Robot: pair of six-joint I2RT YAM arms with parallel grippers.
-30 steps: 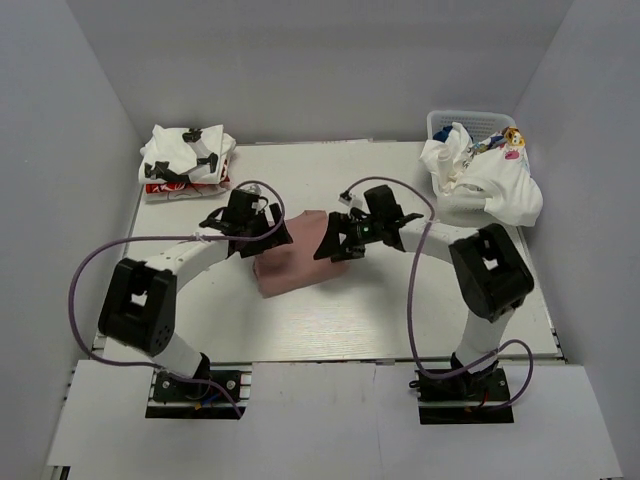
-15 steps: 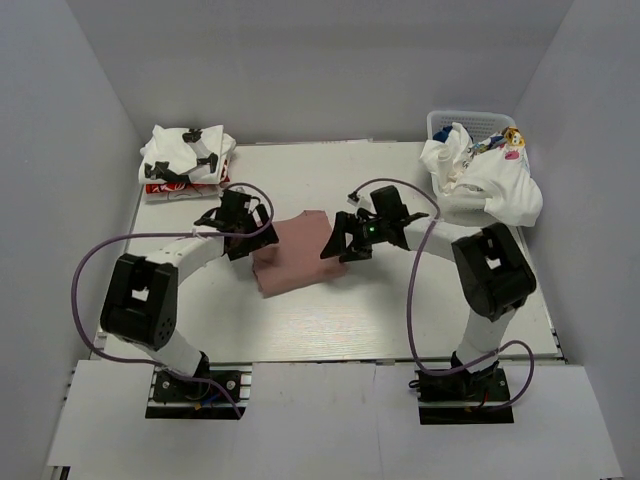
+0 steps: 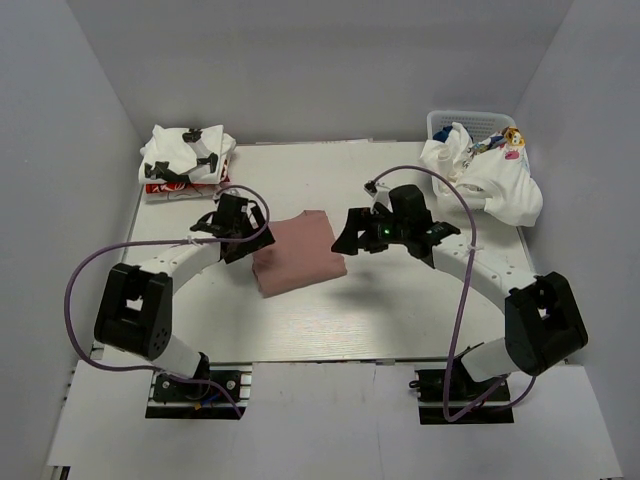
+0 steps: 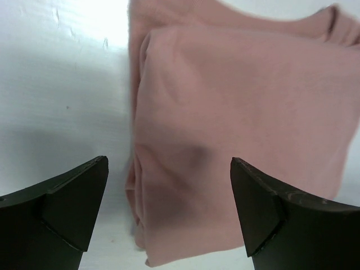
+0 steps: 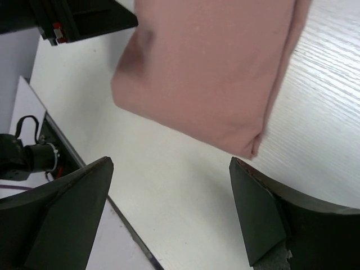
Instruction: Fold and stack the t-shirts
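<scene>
since both the left gripper (image 4: 169, 163) and the right gripper (image 5: 171, 163) hang with fingers spread wide and empty at either side of the folded dusty-pink cotton t-shirt (image 3: 298, 252) lying mid-way across the white table (image 3: 400, 310), your risk is in the pickup: if you pinch only the top layer, the fold will likely fall open on the way to the folded stack of white printed t-shirts (image 3: 185, 160) at the far left corner. set it down off-centre and that pile could slump.

Basket (image 3: 470, 117) mostly hidden beneath crumpled t-shirts (image 3: 492, 183)
</scene>
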